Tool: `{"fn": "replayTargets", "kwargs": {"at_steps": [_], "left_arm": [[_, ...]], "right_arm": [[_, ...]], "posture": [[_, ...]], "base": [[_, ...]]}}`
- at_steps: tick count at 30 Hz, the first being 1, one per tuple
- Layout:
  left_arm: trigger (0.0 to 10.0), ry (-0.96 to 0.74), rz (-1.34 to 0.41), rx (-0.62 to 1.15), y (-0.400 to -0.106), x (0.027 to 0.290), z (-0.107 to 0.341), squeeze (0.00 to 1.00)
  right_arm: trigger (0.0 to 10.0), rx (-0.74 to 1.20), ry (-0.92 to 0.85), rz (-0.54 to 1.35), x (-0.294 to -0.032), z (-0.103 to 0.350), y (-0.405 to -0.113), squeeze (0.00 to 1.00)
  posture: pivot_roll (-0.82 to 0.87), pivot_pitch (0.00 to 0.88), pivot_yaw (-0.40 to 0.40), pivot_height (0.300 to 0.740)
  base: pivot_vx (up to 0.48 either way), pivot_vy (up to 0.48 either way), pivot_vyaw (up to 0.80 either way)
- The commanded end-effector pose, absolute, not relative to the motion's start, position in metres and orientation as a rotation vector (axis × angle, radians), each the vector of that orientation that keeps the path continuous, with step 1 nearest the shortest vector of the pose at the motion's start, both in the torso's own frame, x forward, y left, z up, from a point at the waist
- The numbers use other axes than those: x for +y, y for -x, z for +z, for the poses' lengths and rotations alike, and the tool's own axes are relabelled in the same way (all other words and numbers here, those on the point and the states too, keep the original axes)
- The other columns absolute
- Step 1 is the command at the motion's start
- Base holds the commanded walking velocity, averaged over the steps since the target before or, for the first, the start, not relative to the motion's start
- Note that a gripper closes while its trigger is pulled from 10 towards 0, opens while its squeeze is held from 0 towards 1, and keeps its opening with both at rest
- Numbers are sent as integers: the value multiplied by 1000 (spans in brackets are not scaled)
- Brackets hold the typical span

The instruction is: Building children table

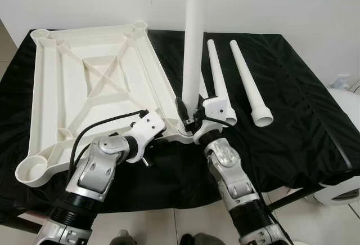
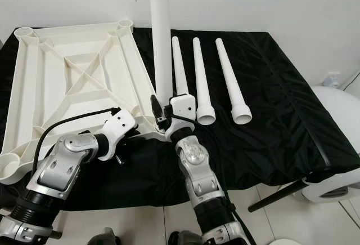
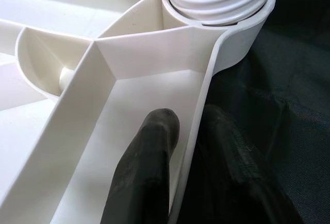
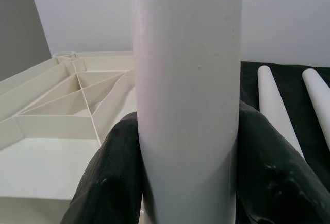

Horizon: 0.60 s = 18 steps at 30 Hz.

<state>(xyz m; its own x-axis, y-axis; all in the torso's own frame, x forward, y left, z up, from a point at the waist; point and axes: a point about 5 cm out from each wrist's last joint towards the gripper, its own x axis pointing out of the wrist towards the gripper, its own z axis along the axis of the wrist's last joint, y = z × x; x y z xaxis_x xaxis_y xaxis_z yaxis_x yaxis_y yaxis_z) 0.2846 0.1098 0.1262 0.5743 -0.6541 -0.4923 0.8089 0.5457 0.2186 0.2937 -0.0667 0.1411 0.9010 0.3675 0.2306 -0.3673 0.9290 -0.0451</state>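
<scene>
One leg (image 1: 194, 42) stands in its socket, right gripper (image 1: 190, 122) clamping it, left gripper (image 3: 183, 147) pinching the tabletop (image 1: 84, 81) rim; twisting likely next.

One white tabletop (image 2: 73, 81) lies upside down on one black-draped table (image 2: 281, 121). Four white legs: one upright leg (image 2: 161, 36) in a corner socket, three loose legs (image 2: 201, 79) lying alongside.

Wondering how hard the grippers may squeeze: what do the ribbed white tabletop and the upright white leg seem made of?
The ribbed white tabletop looks like moulded plastic, satin: thin cast ribs, rounded corner sockets. The upright white leg is likely the same plastic, smooth, with moulded threads at its base. The right gripper clamps it; the left gripper pinches the tabletop's rim.
</scene>
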Motion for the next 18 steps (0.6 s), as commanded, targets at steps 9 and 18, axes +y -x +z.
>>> {"fn": "replayTargets", "kwargs": {"at_steps": [9, 18], "left_arm": [[10000, -458, -750, 395, -289, 123, 121, 0], [10000, -459, -752, 394, -289, 124, 121, 0]], "right_arm": [[10000, -146, 42, 316, -109, 96, -278, 0], [10000, -120, 29, 307, -120, 82, -272, 0]], "posture": [[43, 47, -75, 740], [42, 46, -72, 740]], "base": [[0, 0, 0], [0, 0, 0]]}}
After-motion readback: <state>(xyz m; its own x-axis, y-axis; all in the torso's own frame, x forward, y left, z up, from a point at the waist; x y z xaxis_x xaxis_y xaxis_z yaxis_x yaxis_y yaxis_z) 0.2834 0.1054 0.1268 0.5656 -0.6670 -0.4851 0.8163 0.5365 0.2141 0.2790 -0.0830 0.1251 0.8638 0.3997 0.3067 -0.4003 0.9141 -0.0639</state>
